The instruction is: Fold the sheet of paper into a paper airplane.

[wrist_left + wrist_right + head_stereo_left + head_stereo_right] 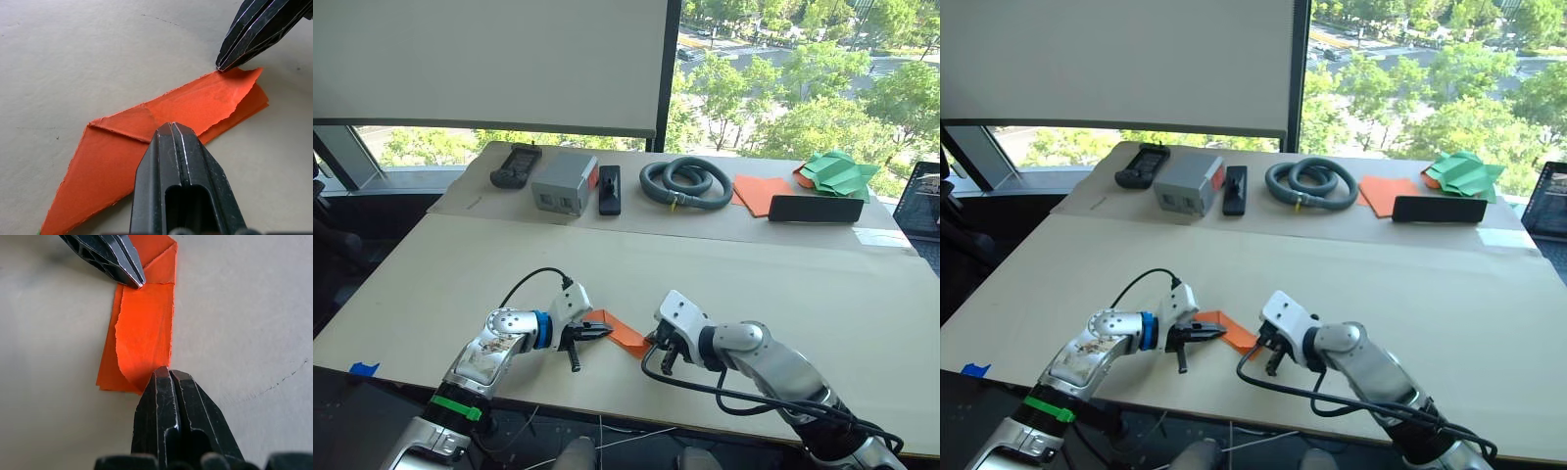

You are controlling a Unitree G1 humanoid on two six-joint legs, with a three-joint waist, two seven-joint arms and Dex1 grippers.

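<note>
The sheet of paper (625, 334) is bright orange and lies near the table's front edge, folded into a narrow strip with a pointed triangular end and a torn end. My left gripper (605, 333) is shut, and its tip (171, 126) rests on top of the strip at the crease beside the triangle. Coming from the opposite side, my right gripper (653, 343) is shut too. Its tip (167, 371) is at the strip's long folded edge near the torn end, where the upper layer sits slightly raised above the lower one (244, 105).
On the rear table stand a black device (516, 164), a grey box (565, 182), a coiled grey hose (685, 181), an orange paper stack (762, 192), a black bar (815, 208) and green paper shapes (839, 171). A laptop (922, 201) sits at the far right.
</note>
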